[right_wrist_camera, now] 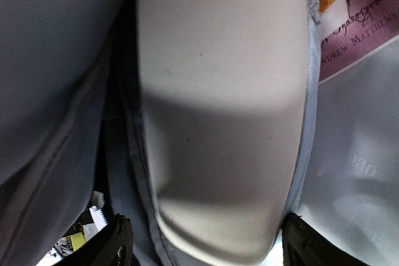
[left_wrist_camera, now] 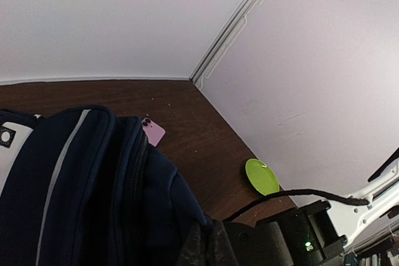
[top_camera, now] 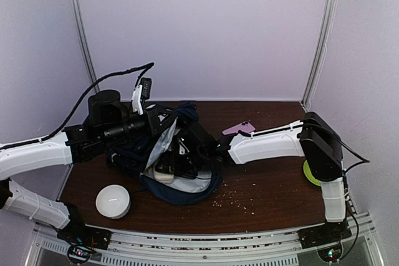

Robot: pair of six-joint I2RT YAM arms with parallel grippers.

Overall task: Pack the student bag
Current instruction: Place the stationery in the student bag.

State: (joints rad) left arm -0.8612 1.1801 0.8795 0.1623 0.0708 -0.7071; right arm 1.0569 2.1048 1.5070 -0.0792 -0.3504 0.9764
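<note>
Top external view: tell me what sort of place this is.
Likely a robot test booth in a lab: plain white wall panels with metal corner posts box in a brown table, and a left arm and right arm are bolted to a rail at its near edge.

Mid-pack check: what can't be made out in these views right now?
- Top view: tips of the right gripper, buried in folds of the student bag.
- Right wrist view: pale object, too close and blurred to identify.
- Left wrist view: tips of the left gripper, cut off at the bottom edge.
</note>
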